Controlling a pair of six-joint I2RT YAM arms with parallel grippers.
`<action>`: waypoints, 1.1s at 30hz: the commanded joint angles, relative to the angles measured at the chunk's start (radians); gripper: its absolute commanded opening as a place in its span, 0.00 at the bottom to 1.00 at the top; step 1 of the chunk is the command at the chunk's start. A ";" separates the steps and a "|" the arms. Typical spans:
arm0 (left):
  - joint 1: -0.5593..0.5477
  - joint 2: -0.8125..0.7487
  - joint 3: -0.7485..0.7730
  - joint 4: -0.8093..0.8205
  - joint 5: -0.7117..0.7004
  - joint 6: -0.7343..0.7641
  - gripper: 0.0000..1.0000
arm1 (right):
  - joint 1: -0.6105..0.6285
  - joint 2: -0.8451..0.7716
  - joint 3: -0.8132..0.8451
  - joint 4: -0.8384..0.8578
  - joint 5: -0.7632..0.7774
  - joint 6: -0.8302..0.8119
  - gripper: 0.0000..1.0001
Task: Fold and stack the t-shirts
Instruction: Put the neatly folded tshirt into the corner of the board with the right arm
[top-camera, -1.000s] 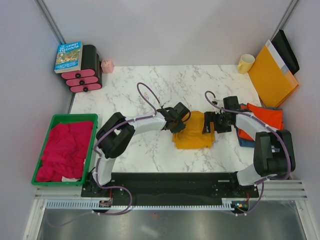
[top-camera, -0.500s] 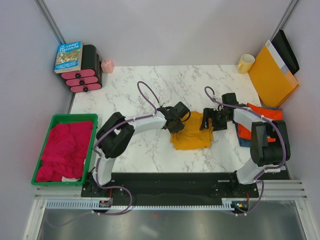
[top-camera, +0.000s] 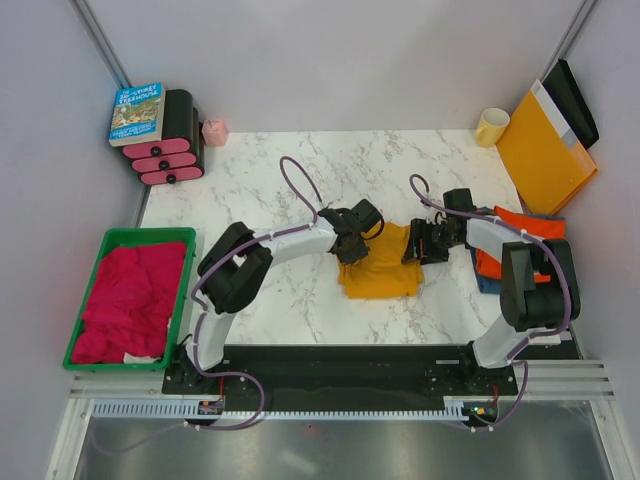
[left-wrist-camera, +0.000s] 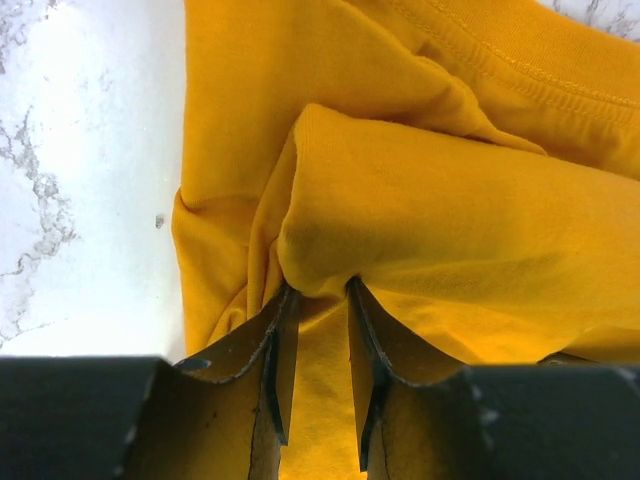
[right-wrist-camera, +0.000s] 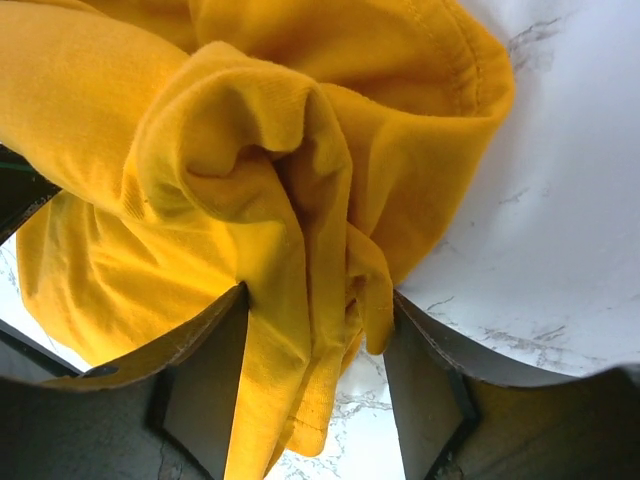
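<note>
Bench (top-camera: 260, 170): marble, carried all three shirts.
Mustard-yellow t-shirt (top-camera: 380, 272): lay mid-bench, between the two arms.
Orange-red t-shirt (top-camera: 535, 232): right side, atop blue t-shirt (top-camera: 492, 284).
Left gripper (left-wrist-camera: 318, 295): nearly closed, pinching a yellow fold.
Right gripper (right-wrist-camera: 315, 300): jaws wide around bunched yellow cloth; grip unclear.
</note>
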 joint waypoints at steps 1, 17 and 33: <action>0.005 0.023 0.042 -0.029 -0.041 0.028 0.33 | 0.005 0.039 -0.025 -0.068 0.007 -0.007 0.62; 0.011 0.004 0.028 -0.052 -0.053 0.043 0.33 | 0.002 0.090 0.010 -0.105 0.010 -0.027 0.00; 0.007 -0.115 -0.027 -0.052 -0.087 0.086 0.71 | 0.002 -0.108 0.085 -0.098 0.059 -0.099 0.00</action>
